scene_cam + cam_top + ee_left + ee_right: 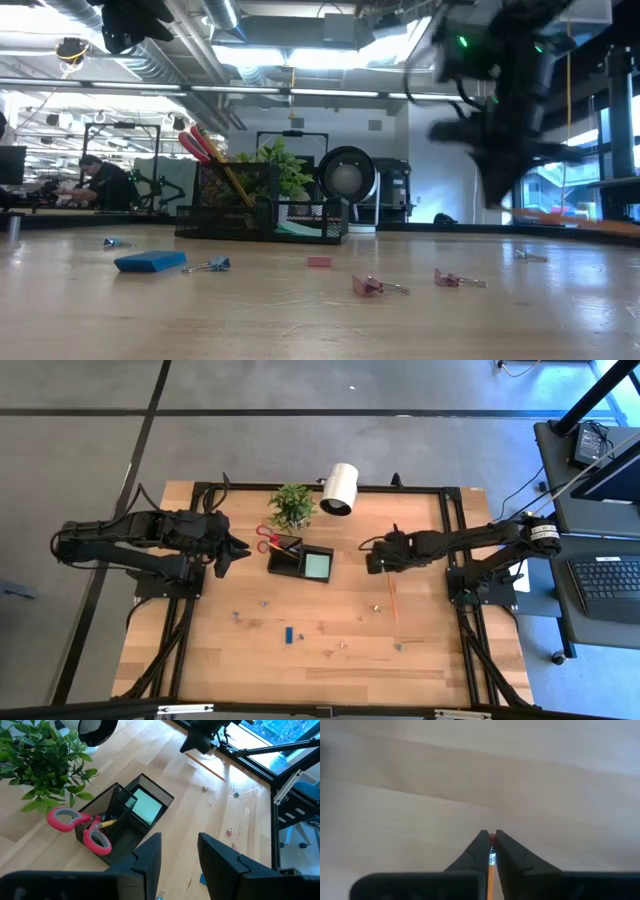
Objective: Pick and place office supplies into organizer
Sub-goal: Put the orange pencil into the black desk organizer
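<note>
The black mesh organizer (300,560) stands behind the table's middle. Red-handled scissors (80,827) and a pencil (107,823) stick out of its left compartment, and a teal note pad (146,805) lies in the right one. My right gripper (491,837) is to the organizer's right, shut on an orange pencil (394,602). My left gripper (180,855) waits open just left of the organizer, with nothing between its fingers. A blue piece (288,634) and small clips (380,287) lie on the near half of the table. My right gripper pinches the pencil's eraser end (491,851), at the metal ferrule, between its two fingertips. The fingers point steeply down from above. The shaft (210,770) slants away from the fingers toward the table's near edge. Whether its tip rests on the table does not show.
A green potted plant (292,505) and a white cylindrical lamp (341,488) stand at the far edge behind the organizer. Black frame rails (452,530) run along the table's sides. Bare wood lies between the organizer and my right gripper.
</note>
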